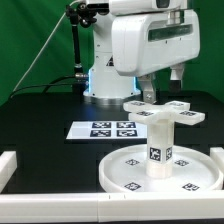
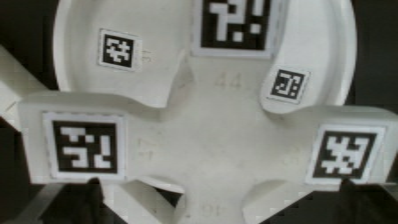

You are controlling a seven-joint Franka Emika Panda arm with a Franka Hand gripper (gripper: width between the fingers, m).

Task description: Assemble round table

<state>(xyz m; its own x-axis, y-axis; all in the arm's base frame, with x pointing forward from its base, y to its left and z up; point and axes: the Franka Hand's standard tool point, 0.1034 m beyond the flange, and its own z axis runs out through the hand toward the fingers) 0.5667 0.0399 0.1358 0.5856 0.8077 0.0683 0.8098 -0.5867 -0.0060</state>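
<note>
Hidden or unclear:
- The gripper point(image 1: 159, 94) hangs right over the cross-shaped foot point(image 1: 160, 108), tucked under the arm's bulky white body point(image 1: 150, 40). One dark finger reaches down at the foot's far side. The other finger is not clearly seen.
- The pincer stands open, and does not grip the foot.
- In the wrist view the cross-shaped foot point(image 2: 205, 130) fills most of the picture. Dark finger tips show there at the bottom corners. The leg is wholly hidden under the foot.
- The round disc point(image 2: 169, 55) shows only in part behind the foot, cut off by the edges. The tags on both are clear.
- In the exterior view the arm's upper part is cut off at the top.

Task parts:
- The round disc point(image 1: 120, 178) lies flat on the near side, toward the exterior view's right.
- The short leg point(image 1: 158, 142) stands upright at the disc's hub.
- The foot sits level on top of the leg.

Surface and room:
- The table point(image 1: 45, 115) is black.
- The marker board point(image 1: 105, 129) lies flat on it, farther back and toward the exterior view's left of the disc, apart from it.
- White rails point(image 1: 60, 208) run along the near edge and at both sides.
- A green curtain point(image 1: 35, 40) hangs behind, and a dark cable runs down by the arm's base.
</note>
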